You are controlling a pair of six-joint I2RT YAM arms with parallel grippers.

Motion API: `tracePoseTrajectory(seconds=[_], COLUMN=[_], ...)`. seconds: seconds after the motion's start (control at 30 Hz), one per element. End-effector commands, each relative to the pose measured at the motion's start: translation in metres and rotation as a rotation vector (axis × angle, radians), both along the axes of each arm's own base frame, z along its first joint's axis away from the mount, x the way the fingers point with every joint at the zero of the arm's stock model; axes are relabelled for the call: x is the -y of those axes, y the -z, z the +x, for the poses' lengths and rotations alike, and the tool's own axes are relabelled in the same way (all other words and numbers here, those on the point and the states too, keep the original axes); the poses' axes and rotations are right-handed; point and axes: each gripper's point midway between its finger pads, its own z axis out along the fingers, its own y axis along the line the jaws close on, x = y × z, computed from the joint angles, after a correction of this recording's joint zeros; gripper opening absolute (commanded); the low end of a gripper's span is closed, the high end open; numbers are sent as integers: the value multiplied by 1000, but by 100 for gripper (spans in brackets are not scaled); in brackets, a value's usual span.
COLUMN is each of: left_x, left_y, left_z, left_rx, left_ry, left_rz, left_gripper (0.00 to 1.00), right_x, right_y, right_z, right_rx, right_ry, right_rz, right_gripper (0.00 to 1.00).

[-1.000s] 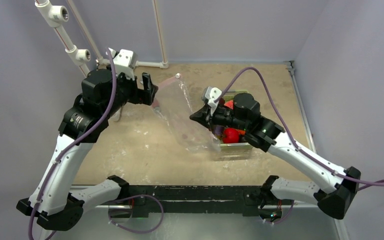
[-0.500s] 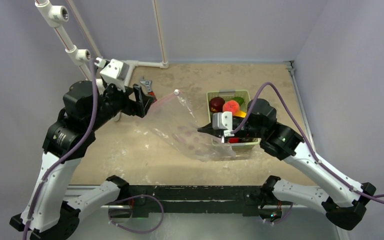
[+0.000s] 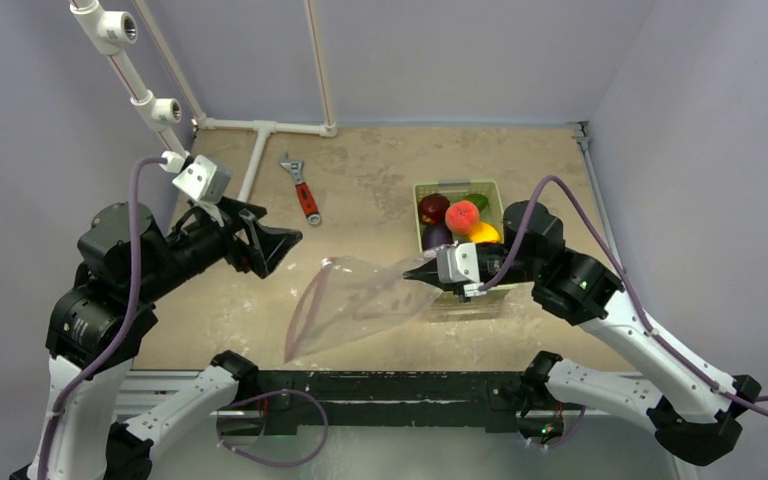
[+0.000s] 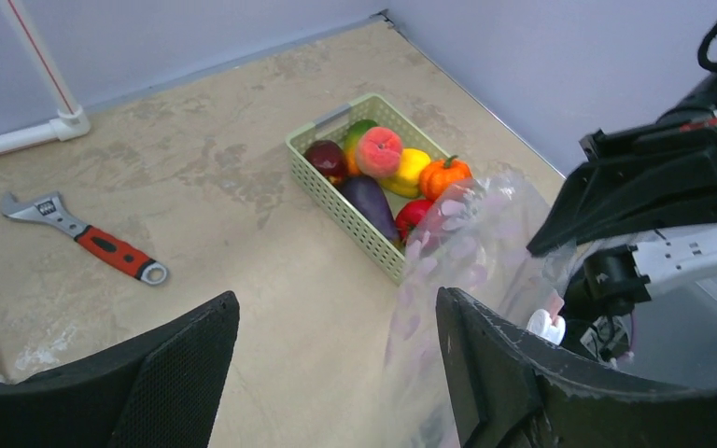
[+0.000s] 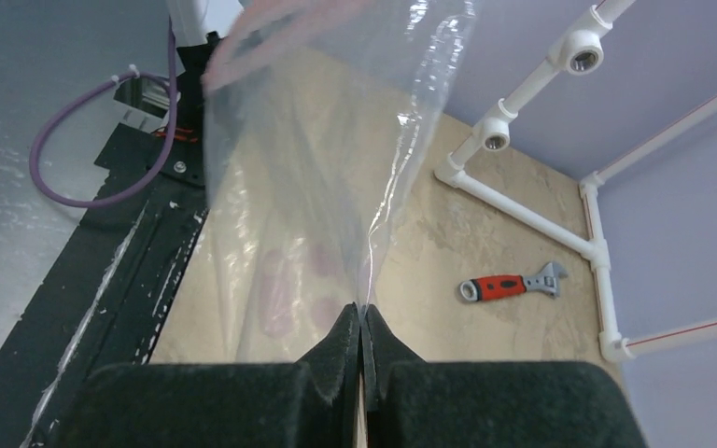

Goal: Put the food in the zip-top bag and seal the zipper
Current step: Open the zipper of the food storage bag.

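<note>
- The right gripper (image 5: pixel 362 313) is pinching one edge of the bag (image 3: pixel 360 300). Its wrist view shows the fingers clamped on the plastic.
- The zipper (image 3: pixel 305 308) is drooping at the bag's far end.
- The left gripper (image 4: pixel 336 364) is gaping, holding nothing.
- The food (image 4: pixel 383 173) is sitting in the basket (image 3: pixel 425 187), just beside the bag.
- The wrench (image 3: pixel 303 197) is lying well apart.

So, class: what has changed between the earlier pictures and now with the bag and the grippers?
The left gripper let go of the zip-top bag and drew back toward its base, jaws open. The bag, held only by the right gripper, sagged toward the near edge. The food, basket and wrench stayed put.
</note>
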Motion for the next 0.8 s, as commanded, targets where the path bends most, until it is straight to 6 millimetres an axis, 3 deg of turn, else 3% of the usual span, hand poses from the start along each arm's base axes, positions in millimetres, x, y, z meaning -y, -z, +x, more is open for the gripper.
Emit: tracePoseTrajectory(seconds=[0.0, 0.23, 0.53, 0.77], left_x=[6, 10, 10, 9], left_y=[0, -6, 27, 34], left_z=[-26, -63, -80, -97], left_rx=[-14, 10, -72, -81], left_ry=[93, 215, 249, 287], left_rz=[-45, -97, -106, -130], left_gripper=[75, 75, 75, 75], right_x=[5, 5, 1, -2], right_y=[-27, -45, -59, -77], right_z=[-13, -18, -13, -4], right_rx=[63, 34, 10, 0], right_ry=[-55, -57, -25, 22], right_rz=[46, 88, 132, 171], right_gripper=[0, 0, 0, 0])
